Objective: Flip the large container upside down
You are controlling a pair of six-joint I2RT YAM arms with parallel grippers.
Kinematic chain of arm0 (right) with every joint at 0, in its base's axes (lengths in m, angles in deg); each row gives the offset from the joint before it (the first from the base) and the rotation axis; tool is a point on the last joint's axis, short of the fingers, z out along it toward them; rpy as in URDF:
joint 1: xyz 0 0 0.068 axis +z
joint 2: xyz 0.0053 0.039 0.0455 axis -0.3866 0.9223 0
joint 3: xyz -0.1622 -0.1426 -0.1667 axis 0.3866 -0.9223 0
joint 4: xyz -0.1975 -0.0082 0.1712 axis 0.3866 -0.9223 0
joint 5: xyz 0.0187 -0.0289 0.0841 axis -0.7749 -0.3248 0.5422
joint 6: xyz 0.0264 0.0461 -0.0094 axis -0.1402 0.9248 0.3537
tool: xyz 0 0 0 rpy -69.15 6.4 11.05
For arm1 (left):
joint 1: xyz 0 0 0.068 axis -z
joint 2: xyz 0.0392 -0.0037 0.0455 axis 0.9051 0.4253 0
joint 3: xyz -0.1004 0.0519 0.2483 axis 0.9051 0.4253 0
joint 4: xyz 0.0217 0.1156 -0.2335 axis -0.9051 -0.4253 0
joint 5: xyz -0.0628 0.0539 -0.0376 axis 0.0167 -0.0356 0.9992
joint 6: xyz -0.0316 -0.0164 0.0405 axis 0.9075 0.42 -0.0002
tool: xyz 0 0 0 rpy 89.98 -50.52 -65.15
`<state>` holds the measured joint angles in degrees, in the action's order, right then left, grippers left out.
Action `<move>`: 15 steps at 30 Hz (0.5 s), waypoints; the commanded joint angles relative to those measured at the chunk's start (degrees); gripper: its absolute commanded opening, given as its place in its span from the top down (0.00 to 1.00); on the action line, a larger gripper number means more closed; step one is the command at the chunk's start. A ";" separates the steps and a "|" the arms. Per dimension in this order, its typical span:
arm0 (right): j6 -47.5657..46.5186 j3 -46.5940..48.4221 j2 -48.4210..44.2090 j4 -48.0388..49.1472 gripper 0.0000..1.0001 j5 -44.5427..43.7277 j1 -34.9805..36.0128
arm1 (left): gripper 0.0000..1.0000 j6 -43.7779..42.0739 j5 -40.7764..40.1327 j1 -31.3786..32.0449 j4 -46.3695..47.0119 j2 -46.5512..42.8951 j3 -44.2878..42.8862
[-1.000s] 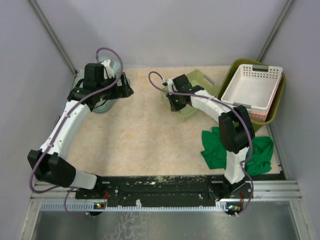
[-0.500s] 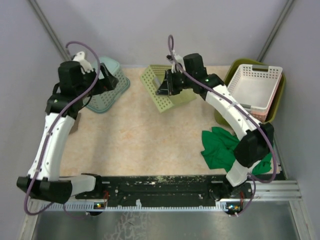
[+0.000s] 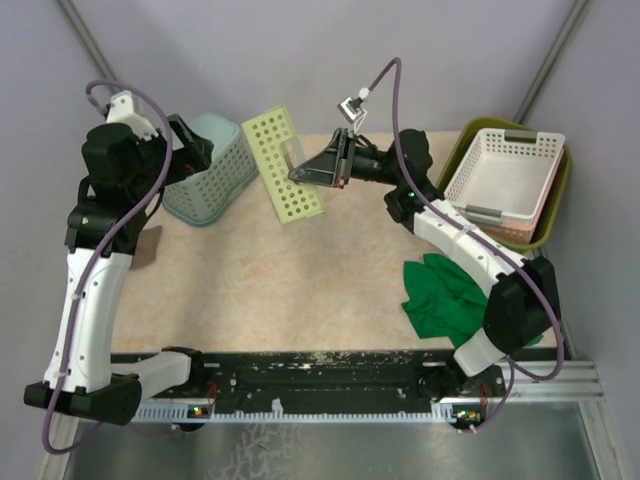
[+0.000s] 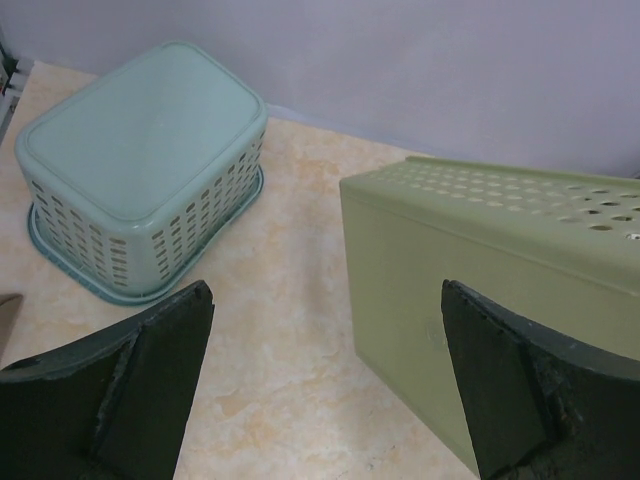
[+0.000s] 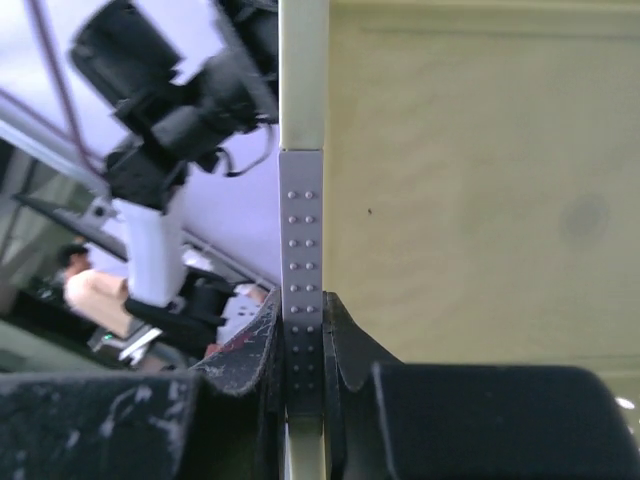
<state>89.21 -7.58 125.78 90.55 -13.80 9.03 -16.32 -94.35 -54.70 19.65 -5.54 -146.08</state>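
Grey walls point(image 3: 320, 70), beige marbled tbl point(image 3: 270, 285), soft light

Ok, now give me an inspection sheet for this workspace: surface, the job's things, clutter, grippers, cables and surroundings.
Surface: beige mottled table.
Job's things: large container, the pale green perforated basket, held up at rear centre, being turned.
Clutter: white basket inside olive bin at right rear; teal basket upside down at left rear; green cloth crumpled at right front.
Grippers: left gripper open, holding nothing; right gripper shut on the pale green perforated basket's wall.
Cables: left purple cable and right purple cable loop free above the arms.
Surroundings: grey walls; metal rail at near edge.
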 commanded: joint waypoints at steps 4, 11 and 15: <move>40.26 -2.80 12.05 59.09 1.00 0.43 0.55 | 0.00 -0.97 -1.11 -0.19 -0.77 -0.08 1.19; 55.86 -3.14 22.64 74.49 1.00 -5.97 1.88 | 0.00 -0.98 -1.42 -0.20 -1.54 -0.42 0.83; 58.68 -7.40 25.96 74.59 1.00 -8.12 1.89 | 0.00 -1.16 -1.56 -0.20 -1.53 -0.70 1.04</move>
<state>141.34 -13.63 151.18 149.56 -17.16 10.40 -16.56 -95.16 -54.72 18.12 -5.19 -144.83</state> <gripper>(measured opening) 0.121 0.998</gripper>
